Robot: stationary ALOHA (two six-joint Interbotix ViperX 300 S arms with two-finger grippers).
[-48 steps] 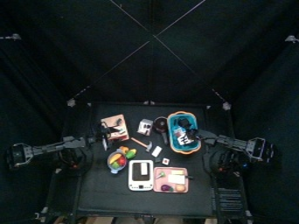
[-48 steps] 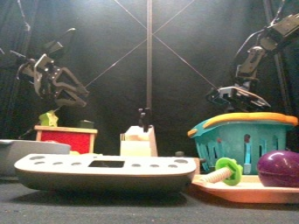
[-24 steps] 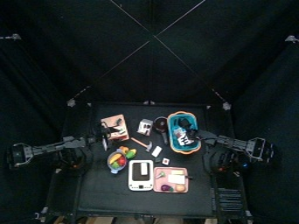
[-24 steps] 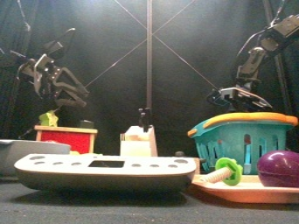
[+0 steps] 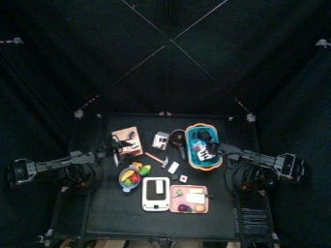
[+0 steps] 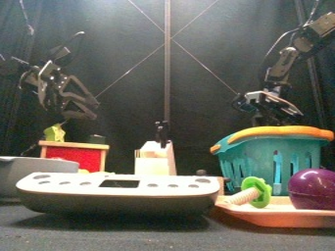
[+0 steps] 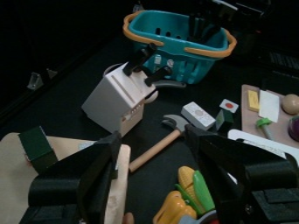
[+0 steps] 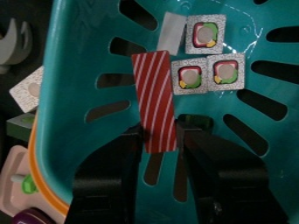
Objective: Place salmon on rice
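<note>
Right gripper [image 6: 268, 97] hangs above the teal basket [image 6: 271, 152], jaws closed on the salmon strip. Its own wrist camera looks straight down into the basket [image 8: 105, 122]: the red-and-white striped salmon strip [image 8: 155, 101] is held above the slatted floor, and on that floor sit three small square sushi pieces [image 8: 211, 72] with pink-green centres. The front camera shows only the basket's outer wall and orange rim, so none of this is visible from there.

Left gripper [image 6: 63, 93] hovers above the table's left side, jaws apart and empty; this is plain in the left wrist view [image 7: 158, 179].

That same wrist camera picks up what the overhead one makes too small to read: a white knife block [image 7: 117, 96] with dark handles, a hammer [image 7: 158, 144] with a wooden handle lying on the table [image 7: 70, 79], and two small white cubes [image 7: 211, 112] near a pale tray [image 7: 250, 101]. Whether either cube is the rice, I cannot tell.

From above, the basket [image 5: 202, 145] sits right of centre, with a white keypad device [image 5: 155, 193] and the tray [image 5: 191, 200] toward the near edge.

At table height, the device [image 6: 118, 191] fills the foreground, with a purple ball [image 6: 312, 186] on the tray and a red box [image 6: 73, 155] at left.
</note>
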